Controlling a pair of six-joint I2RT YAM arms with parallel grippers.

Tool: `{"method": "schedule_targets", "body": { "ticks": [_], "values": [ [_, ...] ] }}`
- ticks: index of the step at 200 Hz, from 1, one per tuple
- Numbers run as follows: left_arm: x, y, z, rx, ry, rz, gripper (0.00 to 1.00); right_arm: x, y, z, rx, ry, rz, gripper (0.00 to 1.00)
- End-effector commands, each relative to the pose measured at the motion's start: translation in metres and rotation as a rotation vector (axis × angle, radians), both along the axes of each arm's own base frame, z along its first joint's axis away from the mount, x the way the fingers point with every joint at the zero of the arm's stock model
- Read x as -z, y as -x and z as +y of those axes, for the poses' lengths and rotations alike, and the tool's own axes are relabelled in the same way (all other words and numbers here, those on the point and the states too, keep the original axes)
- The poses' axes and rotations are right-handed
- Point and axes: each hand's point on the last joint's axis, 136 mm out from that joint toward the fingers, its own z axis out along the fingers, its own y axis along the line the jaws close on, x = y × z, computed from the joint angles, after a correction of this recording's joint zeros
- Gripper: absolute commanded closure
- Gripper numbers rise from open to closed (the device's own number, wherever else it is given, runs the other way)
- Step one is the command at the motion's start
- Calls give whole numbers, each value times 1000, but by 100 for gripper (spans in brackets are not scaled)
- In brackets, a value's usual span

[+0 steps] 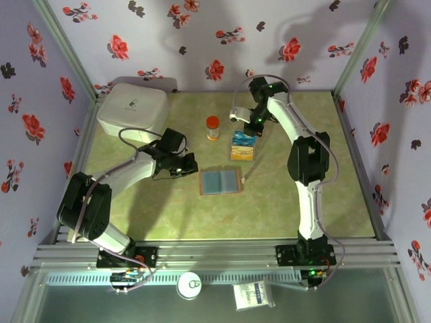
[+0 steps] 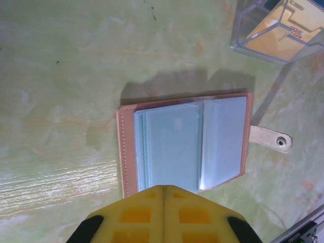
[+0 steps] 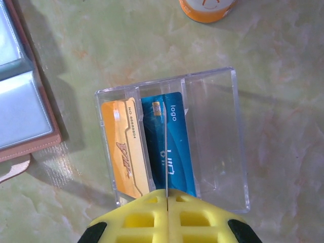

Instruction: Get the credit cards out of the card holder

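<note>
Left arm bent low, left gripper (image 2: pixel 163 188) pinched shut and empty. The card holder (image 2: pixel 172 147) lies open and flat just ahead of its tips. Right arm stretched forward, right gripper (image 3: pixel 165 192) closed on a thin card, over the clear box (image 3: pixel 217 152). Two credit cards (image 3: pixel 169 142), orange-yellow and blue, stand in its slots. Orange bottle (image 3: pixel 205 7) farther ahead.

- Bright overhead light; soft shadows of my arms lie across the table (image 1: pixel 168 215).
- The card holder (image 2: pixel 185 144) casts a dim shadow; glare streaks its sleeves.
</note>
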Motion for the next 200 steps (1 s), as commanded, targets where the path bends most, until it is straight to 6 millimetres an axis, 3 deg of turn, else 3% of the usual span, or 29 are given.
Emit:
{"method": "schedule_targets", "body": {
  "ticks": [1, 134, 155, 200],
  "values": [
    [1, 3, 9, -10, -25, 10, 97, 3, 1, -5, -31, 6, 27, 100],
    [9, 0, 8, -18, -36, 43, 98, 29, -4, 6, -51, -46, 93, 100],
    [9, 1, 7, -18, -36, 46, 98, 28, -9, 3, -33, -25, 70, 88],
    [6, 0, 7, -18, -27, 40, 98, 14, -17, 2, 6, -45, 21, 82]
  ]
}}
